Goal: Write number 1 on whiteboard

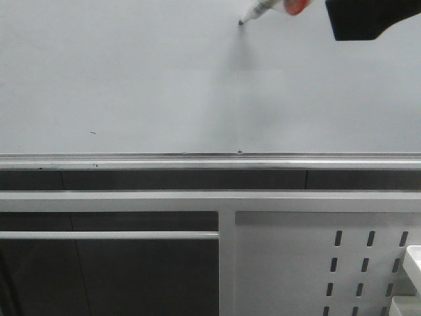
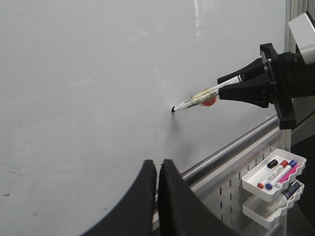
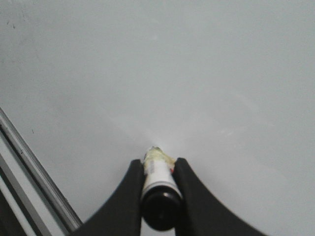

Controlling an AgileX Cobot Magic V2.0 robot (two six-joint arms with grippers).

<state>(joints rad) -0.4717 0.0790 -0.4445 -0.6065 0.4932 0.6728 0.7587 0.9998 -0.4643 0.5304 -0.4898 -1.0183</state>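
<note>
The whiteboard (image 1: pixel 131 79) fills the upper half of the front view, with its silver rail (image 1: pixel 197 162) along the lower edge. No stroke of the number 1 shows on it. My right gripper (image 1: pixel 329 8) is at the top right, shut on a marker (image 1: pixel 260 10) whose black tip touches or nearly touches the board. In the left wrist view the marker (image 2: pixel 197 100) points at the board (image 2: pixel 88 73) from my right gripper (image 2: pixel 221 91). In the right wrist view the fingers (image 3: pixel 130 191) clamp the marker's end (image 3: pixel 158 196). My left gripper (image 2: pixel 157 164) is shut and empty, away from the marker.
A white perforated metal panel (image 1: pixel 296 263) sits below the rail. White trays (image 2: pixel 273 178) with several markers hang on it at the right. Tiny dark specks (image 1: pixel 93 133) mark the board low on the left and just above the rail.
</note>
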